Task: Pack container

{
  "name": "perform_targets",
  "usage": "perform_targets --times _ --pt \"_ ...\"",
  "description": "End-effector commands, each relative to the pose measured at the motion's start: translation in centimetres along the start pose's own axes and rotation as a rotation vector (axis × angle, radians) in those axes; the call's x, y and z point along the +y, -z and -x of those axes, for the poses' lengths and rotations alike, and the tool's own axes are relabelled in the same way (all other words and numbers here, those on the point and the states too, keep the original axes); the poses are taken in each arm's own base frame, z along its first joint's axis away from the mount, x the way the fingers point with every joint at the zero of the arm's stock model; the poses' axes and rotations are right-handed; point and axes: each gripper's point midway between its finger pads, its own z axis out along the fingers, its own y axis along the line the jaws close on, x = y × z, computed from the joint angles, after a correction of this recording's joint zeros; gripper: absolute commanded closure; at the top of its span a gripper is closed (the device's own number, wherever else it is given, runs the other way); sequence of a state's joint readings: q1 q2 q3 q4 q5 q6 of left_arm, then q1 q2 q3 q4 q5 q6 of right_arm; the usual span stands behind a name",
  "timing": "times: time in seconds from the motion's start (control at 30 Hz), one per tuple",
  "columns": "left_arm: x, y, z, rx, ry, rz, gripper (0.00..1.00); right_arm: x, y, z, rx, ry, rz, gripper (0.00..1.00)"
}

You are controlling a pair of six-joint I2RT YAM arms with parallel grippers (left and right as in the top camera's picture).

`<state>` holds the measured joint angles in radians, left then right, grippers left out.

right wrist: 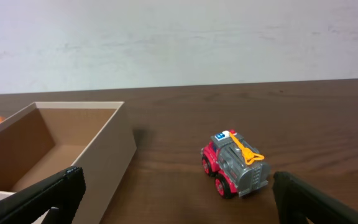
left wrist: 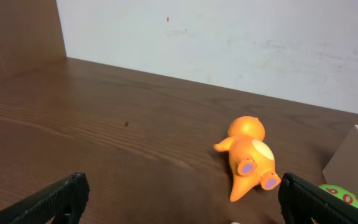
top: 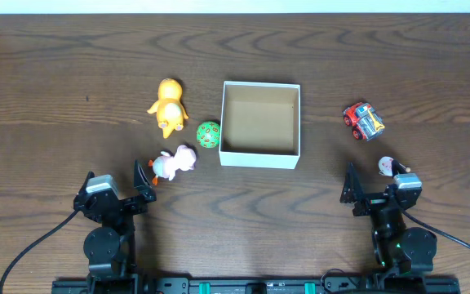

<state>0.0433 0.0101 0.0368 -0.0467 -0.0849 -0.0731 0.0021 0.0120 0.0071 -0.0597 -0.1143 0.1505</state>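
1. Overhead:
   - The container [top: 260, 157] sits mid-table, open-topped and empty inside.
   - On its left are an orange toy animal [top: 168, 106], a green ball [top: 208, 134] just beside the left wall, and a white-and-pink toy [top: 175, 162] nearest the left gripper [top: 144, 186].
   - On its right are a toy fire truck [top: 363, 120], apart from the wall, and a small white toy [top: 388, 167] just beside the right gripper [top: 352, 192].
   - Both arms are parked near the table's near edge, holding nothing.
   - My read: nothing is packed, so the step is the first pick. Each arm should work its own side, one at a time over the box.

2. Left wrist:
   - Jaws are wide and empty.
   - The orange animal [left wrist: 250, 155] lies on its back ahead and to the right.
   - The ball [left wrist: 340, 196] and a container corner [left wrist: 353, 152] are at the right edge.
   - The white-and-pink toy isn't in this view, so check its position from overhead before descending.
   - The ball will likely roll, so close on it centred.

3. Right wrist:
   - Jaws are wide and empty.
   - The truck [right wrist: 236, 165] stands on its wheels, ahead and slightly right, at an angle.
   - Pinch across its flanks, since a nudge could roll it.
   - The container wall [right wrist: 98, 155] is to the left, so clear the rim before releasing.
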Motion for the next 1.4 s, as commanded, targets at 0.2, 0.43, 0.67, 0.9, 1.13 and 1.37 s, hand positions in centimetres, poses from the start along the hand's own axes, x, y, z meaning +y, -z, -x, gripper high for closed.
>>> perform_targets --times 0.2,0.43,0.67,0.9,1.13,1.37 --pt "0.2 -0.2 -1.9 0.045 -0.023 0.005 0.02 -0.4 0.0 0.0 -0.002 -0.014 -0.016 0.01" --pt "0.2 -0.2 -1.9 0.045 -0.023 0.005 0.02 -0.7 0.0 0.0 -0.005 -0.003 -0.038 0.01" --pt "0.2 -0.2 -1.9 0.045 -0.023 0.005 0.02 0.4 0.3 1.2 -0.015 -0.007 0.015 0.01" --pt "0.2 -0.2 -1.9 0.045 -0.023 0.005 0.02 -1.1 1.2 9.9 -0.072 0.081 -0.147 0.01" --pt "0.2 -0.2 -1.9 0.045 -0.023 0.005 0.02 -1.9 -2.1 16.0 0.207 0.089 -0.248 0.01" --pt "0.2 -0.2 -1.9 0.045 -0.023 0.005 0.02 -2.5 -7.6 16.8 0.605 0.204 -0.244 0.01"
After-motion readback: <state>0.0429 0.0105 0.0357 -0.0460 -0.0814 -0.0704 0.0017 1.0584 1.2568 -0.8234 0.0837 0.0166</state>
